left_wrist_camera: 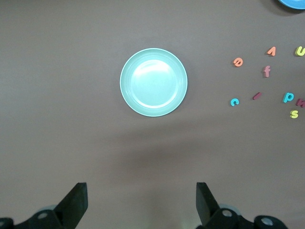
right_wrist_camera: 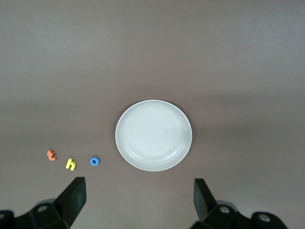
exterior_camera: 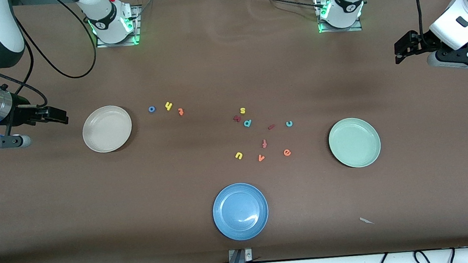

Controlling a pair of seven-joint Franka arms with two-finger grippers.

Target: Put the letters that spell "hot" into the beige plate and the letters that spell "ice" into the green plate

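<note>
Three round shallow plates sit on the brown table: a blue plate (exterior_camera: 240, 211) nearest the front camera, then a pale mint-green plate (exterior_camera: 354, 142) toward the left arm's end and a cream-beige plate (exterior_camera: 107, 128) toward the right arm's end. Twelve tiny foam letters lie loose. Orange e (exterior_camera: 287, 152), dark red i (exterior_camera: 271, 126) and teal c (exterior_camera: 289, 123) lie beside the green plate; blue o (exterior_camera: 151, 109), yellow h (exterior_camera: 168, 106) and orange t (exterior_camera: 180, 111) lie beside the beige. Six others cluster between. The left gripper (exterior_camera: 399, 50) and right gripper (exterior_camera: 60, 116) hover wide open, empty.
</note>
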